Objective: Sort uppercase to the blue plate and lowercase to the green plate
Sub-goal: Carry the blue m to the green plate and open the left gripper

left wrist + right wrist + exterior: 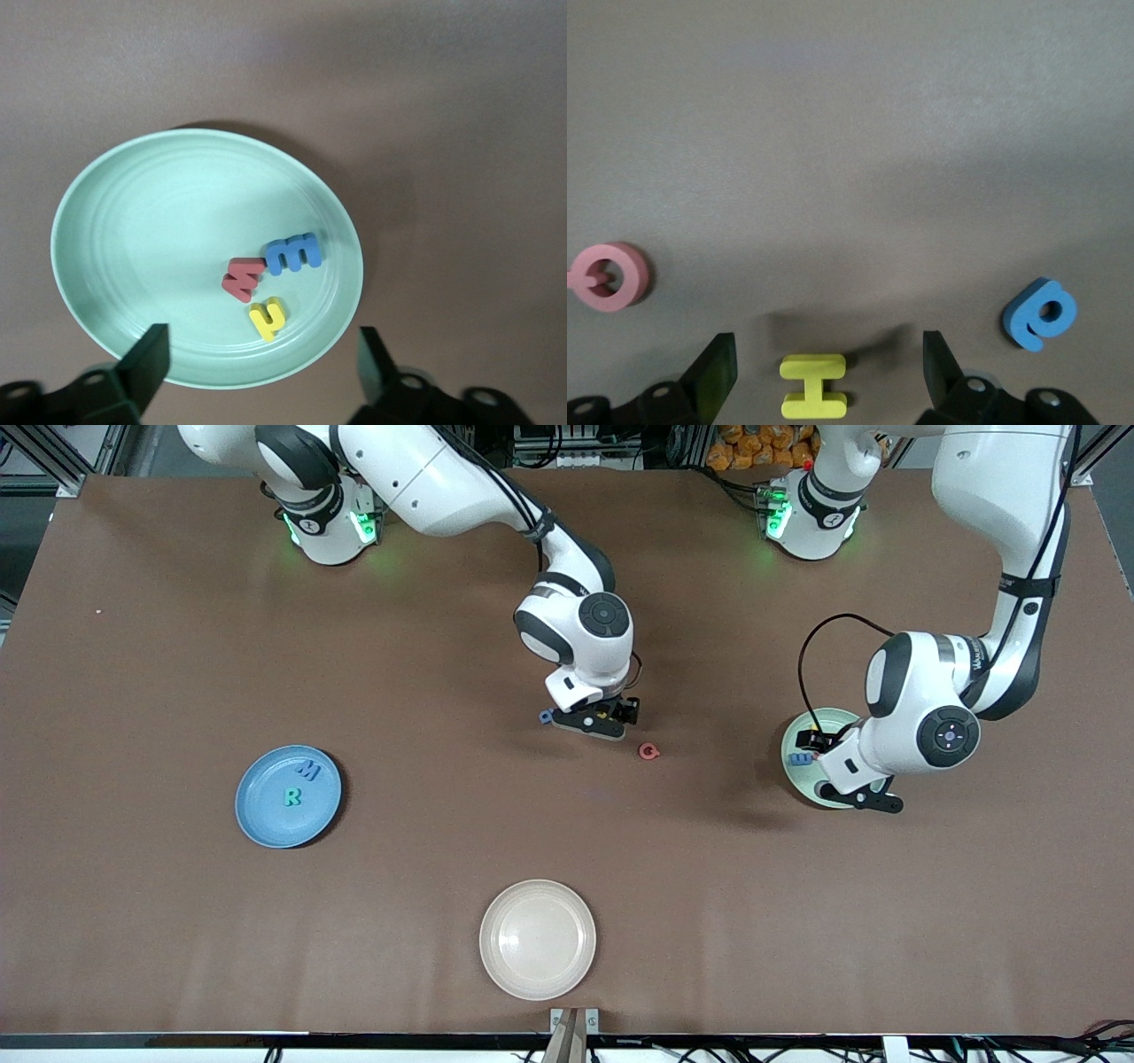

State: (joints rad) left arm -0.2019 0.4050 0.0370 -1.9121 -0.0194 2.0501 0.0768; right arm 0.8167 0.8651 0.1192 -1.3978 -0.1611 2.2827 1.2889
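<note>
In the left wrist view the pale green plate (159, 230) holds a red w (242, 279), a blue m (292, 253) and a yellow h (267, 318). My left gripper (261, 363) hangs open over that plate (797, 778) and holds nothing. The right gripper (828, 372) is open low over the table's middle, its fingers on either side of the yellow H (814, 398). A red Q (609, 277) and a blue a (1039, 312) lie close by on the table. The blue plate (266, 815) holds a blue M (309, 768) and a teal R (292, 796).
A cream plate (538, 939) sits near the table's front edge, nearer to the front camera than the loose letters. In the front view the red Q (649, 751) and the blue a (546, 716) flank the right gripper (595, 722).
</note>
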